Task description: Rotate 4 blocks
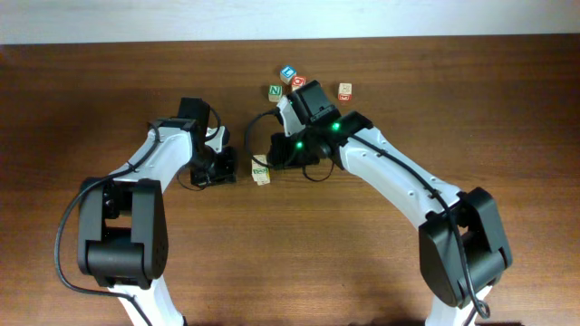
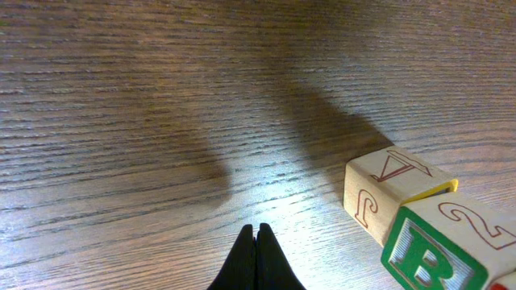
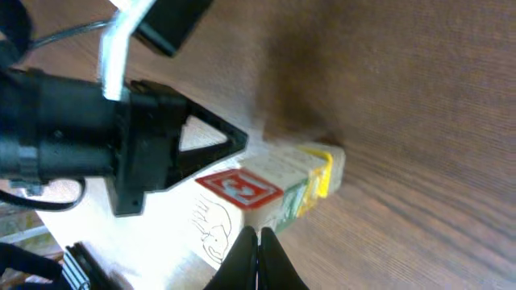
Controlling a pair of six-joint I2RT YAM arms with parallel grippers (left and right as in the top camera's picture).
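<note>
On the table (image 1: 362, 272), nearest the arm bases, the two tools meet around a short stack of blocks (image 1: 261, 169) at the middle. The left tool (image 2: 258, 256) is clenched, its fingertips pressed together with nothing between them, low over bare wood. Just to its right lie the B block (image 2: 419, 256), with its green letter facing the camera, and beneath it the pale block (image 2: 379, 189) with red outlined marks. The two are stacked one on the other, with a yellow edge showing where they meet. The right tool (image 3: 258, 251) is also clenched and empty, its tips at the near side of the stack. Whether they touch it I cannot tell. In the right wrist view the left tool's black tip points at the stack from the other side. Farther back, well apart from the stack, an N cube (image 1: 275, 91), a red cube (image 1: 298, 81) and a blue cube (image 1: 287, 72) sit clustered near the table's far edge.
</note>
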